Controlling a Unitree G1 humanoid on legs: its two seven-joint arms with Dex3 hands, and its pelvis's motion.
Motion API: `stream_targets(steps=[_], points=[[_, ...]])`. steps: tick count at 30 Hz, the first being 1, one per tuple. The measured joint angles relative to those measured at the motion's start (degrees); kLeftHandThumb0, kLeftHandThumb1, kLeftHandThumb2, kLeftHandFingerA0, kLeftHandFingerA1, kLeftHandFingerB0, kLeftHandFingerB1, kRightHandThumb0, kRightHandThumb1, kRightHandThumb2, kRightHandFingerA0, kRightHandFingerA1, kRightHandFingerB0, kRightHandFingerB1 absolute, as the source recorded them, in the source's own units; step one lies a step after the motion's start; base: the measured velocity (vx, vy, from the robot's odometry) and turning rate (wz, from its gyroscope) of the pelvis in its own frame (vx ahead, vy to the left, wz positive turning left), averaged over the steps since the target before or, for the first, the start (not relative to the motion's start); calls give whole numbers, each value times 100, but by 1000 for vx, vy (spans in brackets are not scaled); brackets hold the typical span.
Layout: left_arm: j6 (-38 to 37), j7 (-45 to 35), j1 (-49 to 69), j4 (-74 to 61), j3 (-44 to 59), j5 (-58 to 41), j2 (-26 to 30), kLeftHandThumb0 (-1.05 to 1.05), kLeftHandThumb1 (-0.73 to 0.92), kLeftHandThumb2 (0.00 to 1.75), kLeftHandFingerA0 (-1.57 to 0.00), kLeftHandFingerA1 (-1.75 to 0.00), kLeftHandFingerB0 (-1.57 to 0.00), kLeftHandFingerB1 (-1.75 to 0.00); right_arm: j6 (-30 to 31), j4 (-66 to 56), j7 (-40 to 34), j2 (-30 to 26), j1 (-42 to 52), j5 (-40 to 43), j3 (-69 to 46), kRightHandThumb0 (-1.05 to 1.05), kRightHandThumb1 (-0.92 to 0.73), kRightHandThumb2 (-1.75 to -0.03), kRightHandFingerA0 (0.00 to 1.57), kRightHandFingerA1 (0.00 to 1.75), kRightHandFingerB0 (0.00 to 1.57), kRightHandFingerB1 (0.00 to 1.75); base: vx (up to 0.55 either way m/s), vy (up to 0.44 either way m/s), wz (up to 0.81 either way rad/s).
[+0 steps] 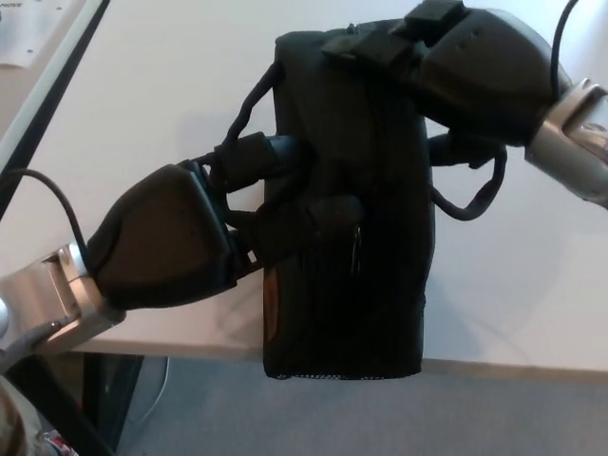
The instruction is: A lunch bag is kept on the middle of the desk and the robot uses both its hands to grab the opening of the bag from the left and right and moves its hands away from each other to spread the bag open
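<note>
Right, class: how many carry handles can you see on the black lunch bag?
2. The left handle loops beside the left robot hand; the right handle loops below the right robot hand. Parts of each are hidden by the hands.

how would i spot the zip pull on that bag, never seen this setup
Find the black lunch bag standing on the pale desk. Along its top seam, just right of the left hand, hangs the zip pull, a thin glinting tab on matte fabric.

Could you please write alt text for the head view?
A black lunch bag stands on a pale desk, the robot's left hand and right hand reaching onto its top from opposite sides. One bag end overhangs the desk's near edge.
</note>
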Motion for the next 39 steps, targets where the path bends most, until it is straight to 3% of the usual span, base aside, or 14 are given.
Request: stream_targets(steps=[1, 12, 15, 17, 19, 21, 22, 30, 32, 33, 34, 35, 37, 39], points=[[4, 24, -4, 0, -1, 9, 12, 2, 36, 94, -30, -59, -18, -53, 0, -17, 9, -17, 14, -2, -3, -57, -43, -72, 31, 47, 6, 30, 0, 0, 0], [53, 396, -13, 72, -1, 64, 107, 3, 36, 94, -34, -61, -52, -66, -29, -321, 211, -235, 284, -11, -73, -48, -56, -57, 34, 38, 7, 26, 0, 0, 0], [108, 474, -2, 89, -8, 113, 116, 5, 49, 67, -45, -43, -66, -46, -45, -376, 249, -264, 345, -1, -106, -50, -56, -57, 33, 37, 6, 26, 0, 0, 0], [161, 519, 11, 101, -30, 144, 115, 2, 35, 93, -35, -61, -53, -67, -44, -417, 276, -266, 366, -2, -118, -51, -57, -57, 33, 38, 7, 26, 0, 0, 0], [206, 596, 9, 183, -83, 171, 78, 1, 52, 62, -43, -43, -63, -46, -40, -464, 307, -259, 383, -2, -133, -58, -45, -75, 29, 49, 7, 31, 0, 0, 0], [251, 681, 5, 283, -138, 181, 2, 1, 36, 94, -32, -59, -51, -66, -18, -475, 308, -204, 387, -2, -144, -57, -45, -75, 30, 48, 7, 30, 0, 0, 0], [271, 707, -1, 310, -154, 185, -28, 1, 52, 67, -43, -43, -64, -45, -4, -477, 308, -177, 388, -2, -154, -57, -45, -75, 30, 48, 6, 31, 0, 0, 0], [629, 1039, -113, 489, -194, 228, -415, -13, 53, 56, -50, -46, -80, -54, 139, -323, 303, 238, 389, 57, -416, -48, -55, -57, 42, 40, 25, 29, 0, 0, 0], [670, 1158, -163, 542, -216, 236, -430, -19, 51, 54, -65, -54, -91, -71, 148, -271, 294, 316, 389, 84, -494, -53, -42, -76, 45, 53, 34, 46, 0, 0, 0], [675, 1231, -203, 573, -228, 239, -435, -21, 49, 56, -95, -138, -95, -81, 146, -249, 283, 353, 389, 100, -520, -43, -52, -55, 76, 94, 71, 59, 0, 0, 0], [675, 1328, -252, 622, -242, 238, -440, -19, 50, 55, -101, -155, -97, -90, 140, -215, 261, 396, 389, 132, -554, -40, -43, -85, 83, 106, 78, 85, 0, 0, 0], [674, 1423, -286, 676, -254, 234, -444, -15, 44, 67, -105, -159, -97, -101, 133, -175, 225, 447, 388, 165, -592, -34, -53, -58, 82, 140, 83, 101, 0, 0, 0], [670, 1518, -302, 739, -270, 210, -446, -11, 36, 79, -100, -160, -98, -112, 118, -125, 152, 491, 386, 198, -629, -29, -56, -59, 81, 158, 73, 131, 0, 0, 0], [662, 1579, -301, 831, -292, 167, -446, -9, 32, 90, -99, -161, -97, -123, 77, -69, 18, 528, 385, 211, -656, -25, -58, -58, 75, 159, 73, 123, 0, 0, 0]])
